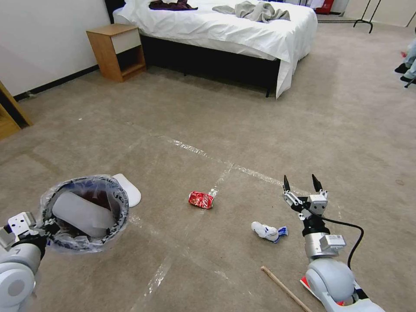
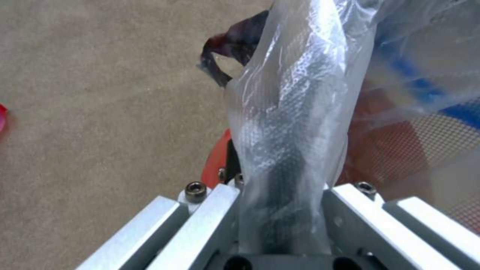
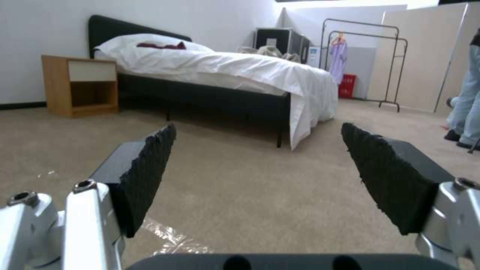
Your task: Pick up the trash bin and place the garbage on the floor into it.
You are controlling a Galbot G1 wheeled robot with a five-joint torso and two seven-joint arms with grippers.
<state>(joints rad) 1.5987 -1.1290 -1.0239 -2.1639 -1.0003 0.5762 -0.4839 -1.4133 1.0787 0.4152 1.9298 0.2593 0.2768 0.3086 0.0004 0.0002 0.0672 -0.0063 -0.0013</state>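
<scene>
My left gripper (image 1: 43,227) is shut on the near rim of the trash bin (image 1: 118,203), a red bucket lined with a clear bag, and holds it above the floor (image 1: 242,130). A white slipper (image 1: 80,212) lies inside it. In the left wrist view the bag (image 2: 295,112) wraps over my finger, with the red wall (image 2: 380,150) beside it. Garbage on the carpet: another white slipper (image 1: 131,189) just past the bin, a crushed red can (image 1: 201,199), and a white tissue wad (image 1: 268,231). My right gripper (image 1: 302,184) (image 3: 258,129) hovers open, just beyond and to the right of the tissue.
A wooden stick (image 1: 286,288) lies near my right arm, which carries a black cable (image 1: 353,236). Ahead stand a bed (image 1: 216,26) and a wooden nightstand (image 1: 117,50). A person's legs (image 1: 409,65) show at the far right. Clear tape strips (image 1: 195,149) cross the carpet.
</scene>
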